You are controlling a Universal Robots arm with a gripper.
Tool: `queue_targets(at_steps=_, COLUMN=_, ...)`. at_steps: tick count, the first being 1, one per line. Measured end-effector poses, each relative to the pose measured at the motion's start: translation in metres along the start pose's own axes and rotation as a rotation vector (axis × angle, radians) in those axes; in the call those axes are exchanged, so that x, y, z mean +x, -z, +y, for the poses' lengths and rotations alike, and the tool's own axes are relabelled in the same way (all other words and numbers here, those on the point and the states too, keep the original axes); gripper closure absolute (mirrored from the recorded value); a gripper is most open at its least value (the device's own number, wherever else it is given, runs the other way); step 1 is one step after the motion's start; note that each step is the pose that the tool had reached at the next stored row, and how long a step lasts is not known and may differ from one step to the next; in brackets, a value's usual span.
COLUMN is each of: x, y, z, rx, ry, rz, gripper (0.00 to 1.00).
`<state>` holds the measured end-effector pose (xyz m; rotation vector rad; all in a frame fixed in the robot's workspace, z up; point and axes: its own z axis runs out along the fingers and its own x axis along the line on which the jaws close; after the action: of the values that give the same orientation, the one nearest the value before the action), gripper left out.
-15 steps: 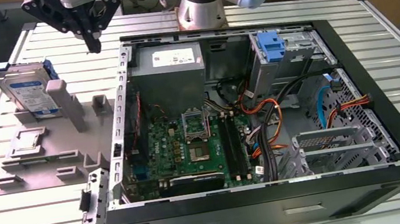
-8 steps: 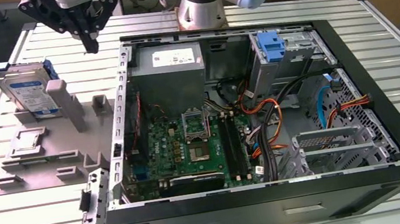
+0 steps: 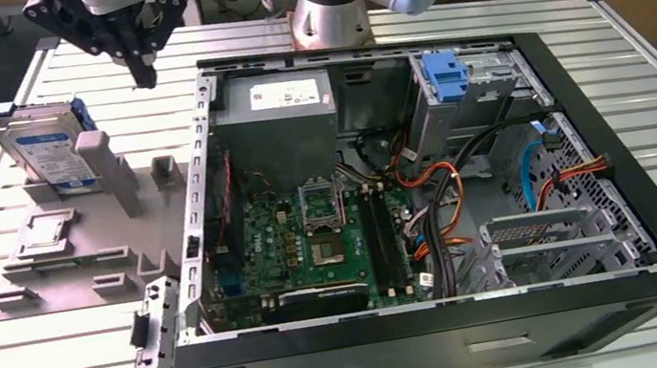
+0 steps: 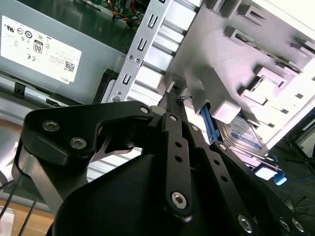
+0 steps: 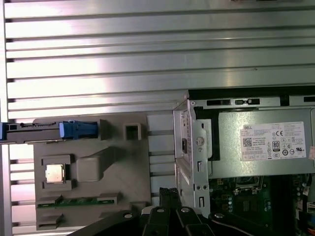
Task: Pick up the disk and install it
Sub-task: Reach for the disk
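Silver disk (image 3: 47, 151) upright in grey holder (image 3: 84, 276): likely stiff, dense, shock-sensitive, best held by its flat faces. Gripper (image 3: 143, 73) fingers together, empty.

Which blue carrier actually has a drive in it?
The disk standing on edge in the grey fixture, exterior view's left: its carrier frames a silver labelled drive. The blue bracket in the case bay looks bare.
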<state>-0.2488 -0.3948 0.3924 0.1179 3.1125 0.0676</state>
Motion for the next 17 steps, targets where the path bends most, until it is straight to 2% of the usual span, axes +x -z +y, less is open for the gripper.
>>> queue_targets(at_steps=17, x=0.0111, y=0.0003, z=-0.0008, rx=0.0000, ry=0.000, rz=0.0000, gripper=0.90)
